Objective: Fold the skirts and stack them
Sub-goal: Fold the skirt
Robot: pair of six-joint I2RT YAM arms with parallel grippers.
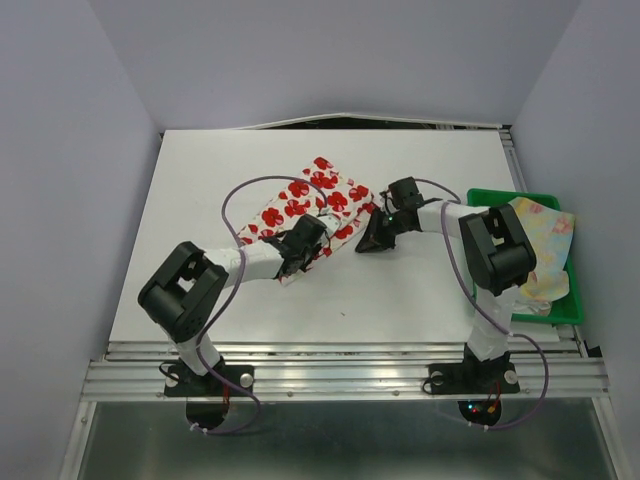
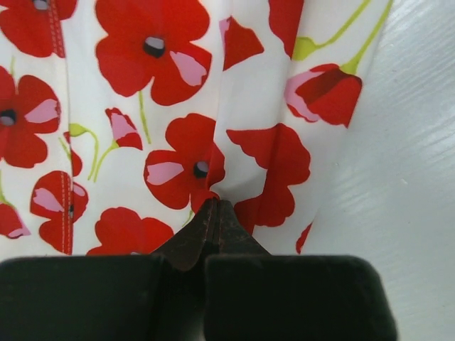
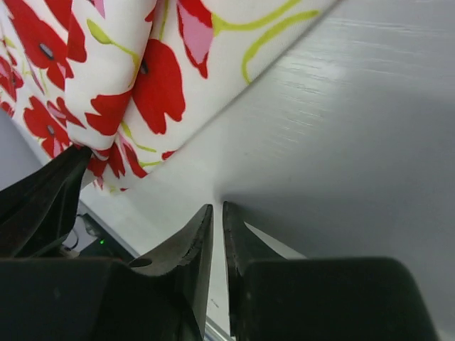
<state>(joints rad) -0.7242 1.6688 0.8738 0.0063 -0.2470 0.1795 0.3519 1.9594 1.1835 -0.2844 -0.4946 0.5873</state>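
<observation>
The white skirt with red flowers (image 1: 305, 200) lies spread on the white table (image 1: 400, 290) and fills the left wrist view (image 2: 178, 106). My left gripper (image 1: 315, 238) (image 2: 215, 204) is at its near edge, shut, with the cloth puckered at the fingertips. My right gripper (image 1: 368, 240) (image 3: 217, 206) is just off the skirt's right edge, tips down on bare table, jaws a narrow slit apart with nothing between them. The red-flower skirt (image 3: 106, 78) hangs at that view's upper left. The pale yellow floral skirt (image 1: 545, 240) lies crumpled in the green tray.
The green tray (image 1: 575, 305) sits at the table's right edge, beside the right arm's elbow. Purple cables loop from both arms over the table. Grey walls enclose the table on three sides.
</observation>
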